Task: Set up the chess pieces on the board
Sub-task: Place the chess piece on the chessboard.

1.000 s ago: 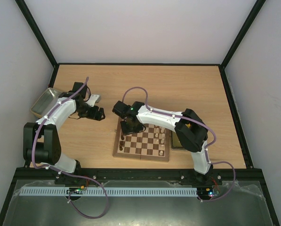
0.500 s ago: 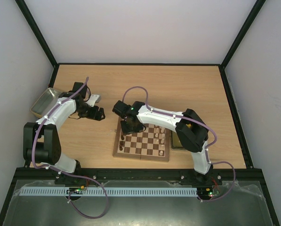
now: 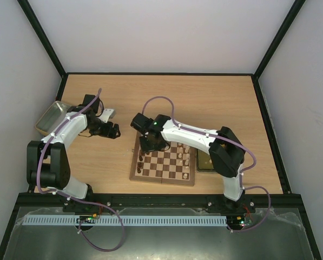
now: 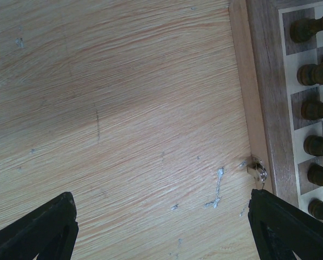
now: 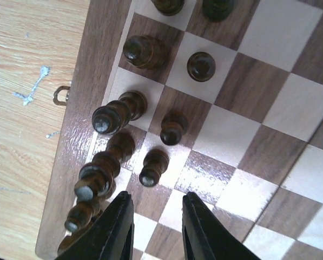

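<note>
The board lies between the arms. Dark chess pieces stand along its left side and pale ones along its right. My right gripper hovers over the board's far left corner. In the right wrist view it is open with nothing between its fingers, just below a dark pawn on the board. My left gripper hangs wide open over bare table, left of the board's border and a row of dark pieces.
A grey metal tray sits at the table's left edge behind the left arm. A yellowish tray lies against the board's right side, partly under the right arm. A small metal clasp sticks out of the board's edge.
The right arm's elbow has shifted slightly to the right, while its gripper stays over the board's far left corner. The left arm has not moved.
</note>
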Motion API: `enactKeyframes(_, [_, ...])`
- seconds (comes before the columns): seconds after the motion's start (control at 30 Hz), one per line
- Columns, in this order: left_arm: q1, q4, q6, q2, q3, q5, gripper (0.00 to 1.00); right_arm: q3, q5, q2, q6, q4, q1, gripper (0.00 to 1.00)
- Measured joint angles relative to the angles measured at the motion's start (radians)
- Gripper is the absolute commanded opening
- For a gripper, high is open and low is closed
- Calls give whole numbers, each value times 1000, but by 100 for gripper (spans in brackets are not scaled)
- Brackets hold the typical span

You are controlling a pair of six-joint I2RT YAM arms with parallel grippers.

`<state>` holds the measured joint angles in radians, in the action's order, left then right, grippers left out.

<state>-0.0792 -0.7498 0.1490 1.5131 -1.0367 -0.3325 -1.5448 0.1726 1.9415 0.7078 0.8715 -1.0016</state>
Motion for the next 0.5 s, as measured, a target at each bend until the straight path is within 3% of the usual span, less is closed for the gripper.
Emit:
enactKeyframes(0.3, [0, 0, 0, 2, 0, 0, 87, 66, -47, -195, 34, 35, 41, 25])
enactKeyframes(0.5, [0, 0, 0, 6, 0, 0, 87, 254, -87, -437, 72, 45, 195, 28])
